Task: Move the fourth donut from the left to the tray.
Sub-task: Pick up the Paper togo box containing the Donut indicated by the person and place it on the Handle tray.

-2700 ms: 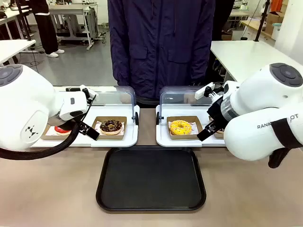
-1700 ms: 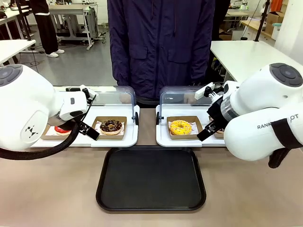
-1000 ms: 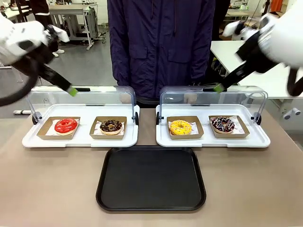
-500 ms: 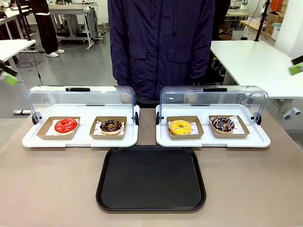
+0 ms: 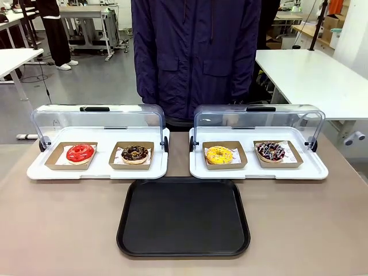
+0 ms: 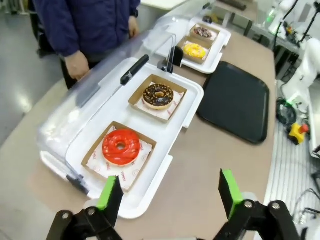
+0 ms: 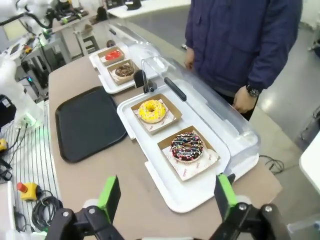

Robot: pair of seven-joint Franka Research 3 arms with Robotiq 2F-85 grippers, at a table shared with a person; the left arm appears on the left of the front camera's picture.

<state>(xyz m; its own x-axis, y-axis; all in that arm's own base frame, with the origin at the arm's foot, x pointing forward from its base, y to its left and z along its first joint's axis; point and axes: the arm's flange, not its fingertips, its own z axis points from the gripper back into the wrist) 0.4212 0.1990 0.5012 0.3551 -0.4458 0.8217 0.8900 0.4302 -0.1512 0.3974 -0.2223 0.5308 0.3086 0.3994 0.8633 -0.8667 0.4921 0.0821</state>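
Currently left end effector (image 6: 170, 195) and right end effector (image 7: 167, 197) gape wide (both empty).

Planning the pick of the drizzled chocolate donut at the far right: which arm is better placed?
Right, probably. The right gripper, open, is held high and well back from the drizzled donut, the nearest one in its wrist view. The left gripper, also open, is held high and well back from the red donut at the row's other end.

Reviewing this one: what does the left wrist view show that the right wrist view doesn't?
Left wrist: the left hand, open, high above the table, well back from the red donut. Right wrist: the right hand, open, held high, well back from the fourth donut, and the person's watch. Shared: the tray, the red donut and the fourth donut, from opposite ends.
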